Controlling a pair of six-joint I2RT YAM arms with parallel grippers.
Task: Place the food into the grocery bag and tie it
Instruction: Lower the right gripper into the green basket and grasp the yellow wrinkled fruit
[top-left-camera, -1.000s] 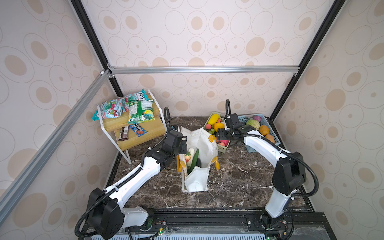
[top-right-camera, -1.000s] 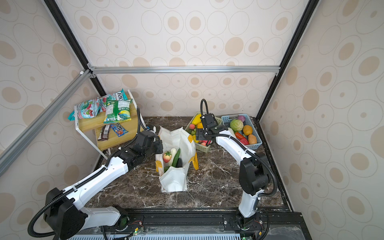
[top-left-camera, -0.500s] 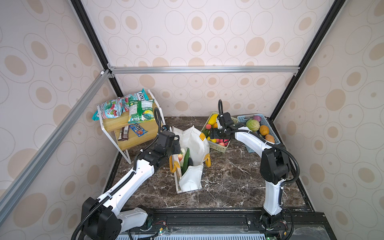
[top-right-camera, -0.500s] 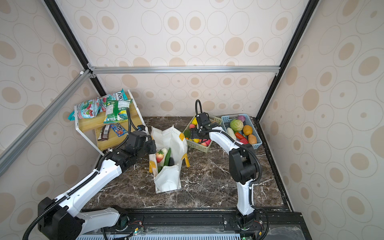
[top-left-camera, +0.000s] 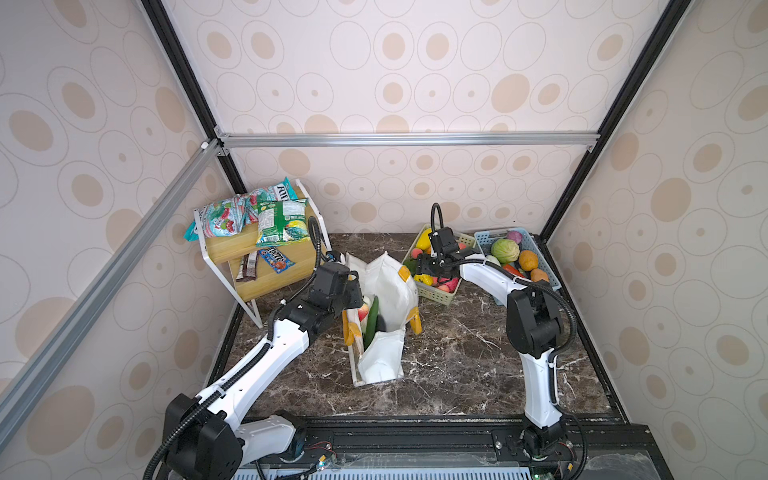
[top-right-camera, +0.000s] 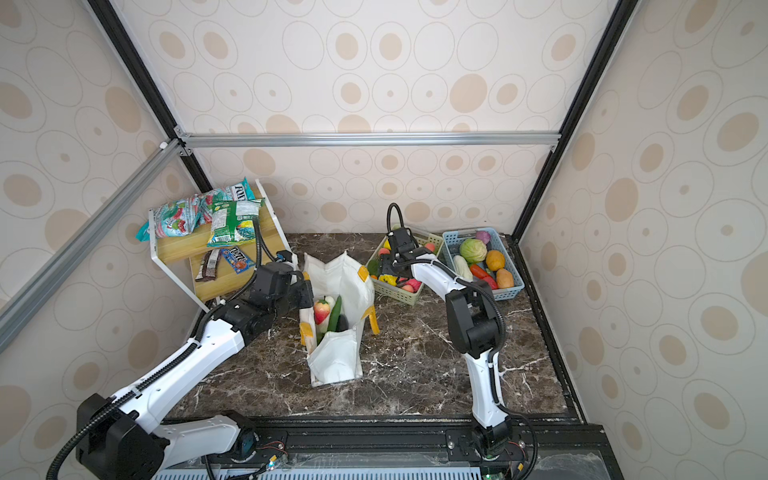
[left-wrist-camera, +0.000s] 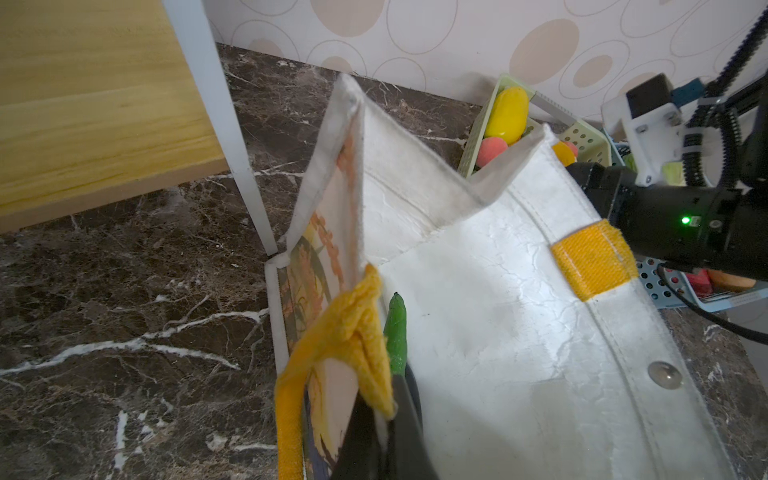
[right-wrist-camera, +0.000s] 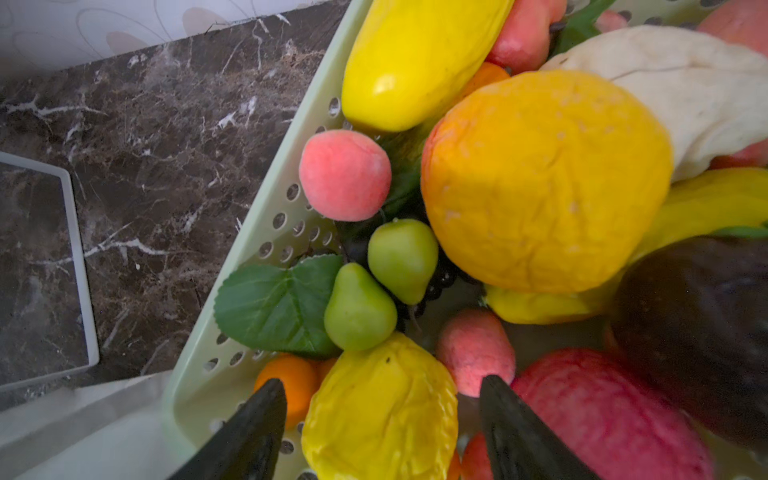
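Right wrist view: right gripper (right-wrist-camera: 382, 386) gapes astride a yellow fruit (right-wrist-camera: 378, 415) in the green basket (right-wrist-camera: 249, 257); squeezed off-centre, it could squirt out. Left gripper (left-wrist-camera: 380, 415) pinches the grocery bag (left-wrist-camera: 478, 311) handle (left-wrist-camera: 353, 332).

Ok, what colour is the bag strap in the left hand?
Yellow-orange strap; clearest in the left wrist view.

Bare tabletop (top-left-camera: 457, 353) right of grocery bag (top-left-camera: 384, 361); rack leg (left-wrist-camera: 228, 137) close left
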